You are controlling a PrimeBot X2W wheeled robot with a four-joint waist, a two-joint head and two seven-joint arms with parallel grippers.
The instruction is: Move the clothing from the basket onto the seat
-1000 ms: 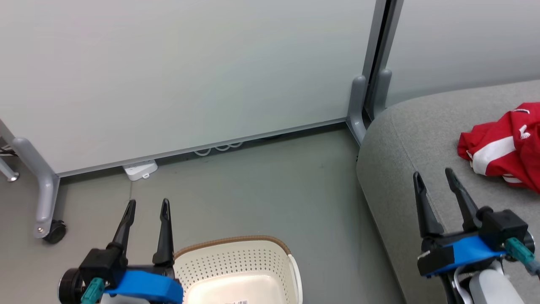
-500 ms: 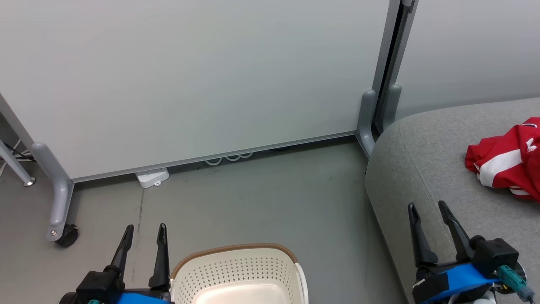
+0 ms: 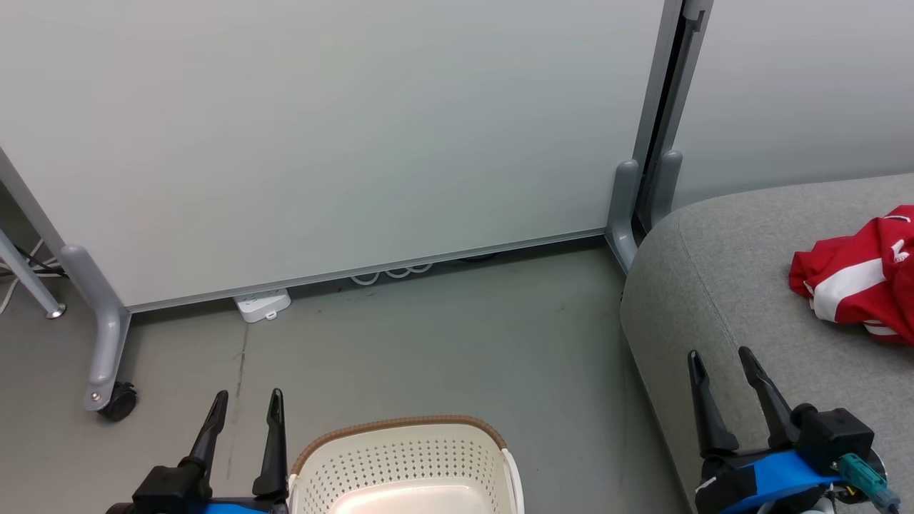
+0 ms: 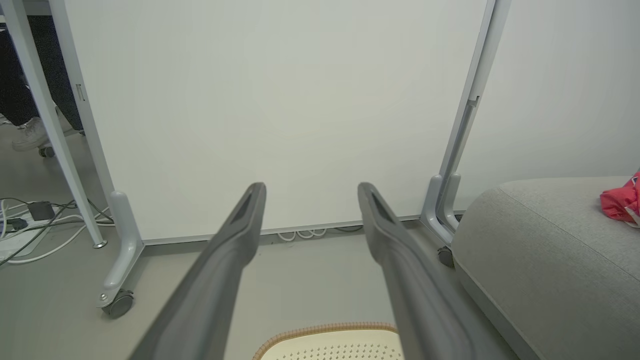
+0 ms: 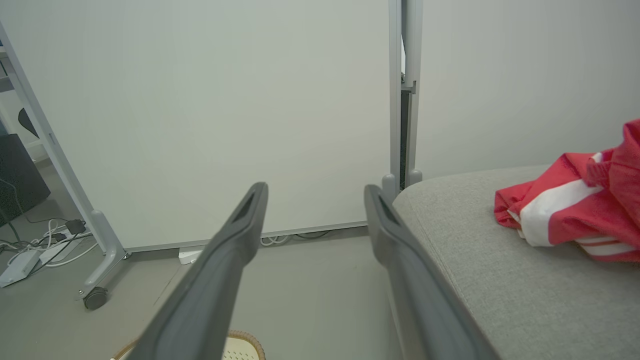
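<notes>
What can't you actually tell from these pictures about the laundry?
Head view: the basket is cut by the bottom edge, so its near half is unseen.
Head view: the clothing on the seat runs off the right edge; one garment or two, unclear.
Right wrist view: folds hide any lettering.

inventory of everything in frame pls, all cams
clothing: one heap, red with white stripes, on the seat at right
seat: one, grey, right side
basket: one, cream-white with brown rim, on the floor between the grippers
partition panels: two, pale, grey frames, behind
castors: two, black, under the panel feet
power strips: two, white, one at the panel's base, one on the floor far left
cables: several, white and black, on the floor far left
shoe: one, white, a person's, beyond the left panel
left gripper: one, dark, open, lower left
right gripper: one, dark, open, over the seat edge
</notes>
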